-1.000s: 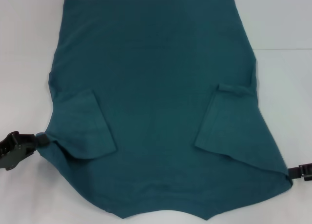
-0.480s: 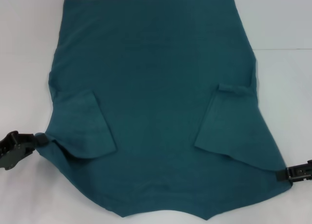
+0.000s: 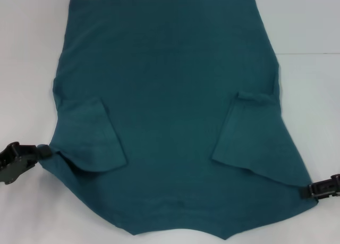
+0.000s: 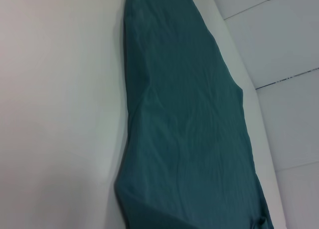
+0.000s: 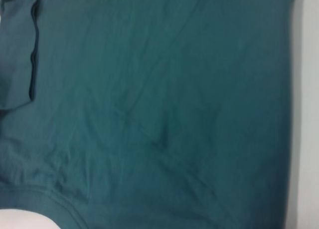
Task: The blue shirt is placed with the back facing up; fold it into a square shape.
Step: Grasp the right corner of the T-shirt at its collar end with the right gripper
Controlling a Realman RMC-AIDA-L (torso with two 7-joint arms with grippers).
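Two black grippers sit at the near corners of the large dark teal-blue short-sleeved fabric shirt, which lies spread back-up on the white table. The left gripper meets the cloth at its near left shoulder edge, and the fabric there is drawn out to a point, so I judge it pinched on the shirt. The right gripper touches the near right corner too; whether its fingers are actually clamped on the cloth I cannot tell.

Just beyond them, both sleeves are already turned inward and lie flat on the body of the shirt, one on each side. The neckline edge is nearest the robot, just inside the frame. Farther off, the body runs smooth to the straight hem at the far end of the table.

By my reading, the sleeve folds are done; what remains is bringing the near edge over toward the hem to square it up.
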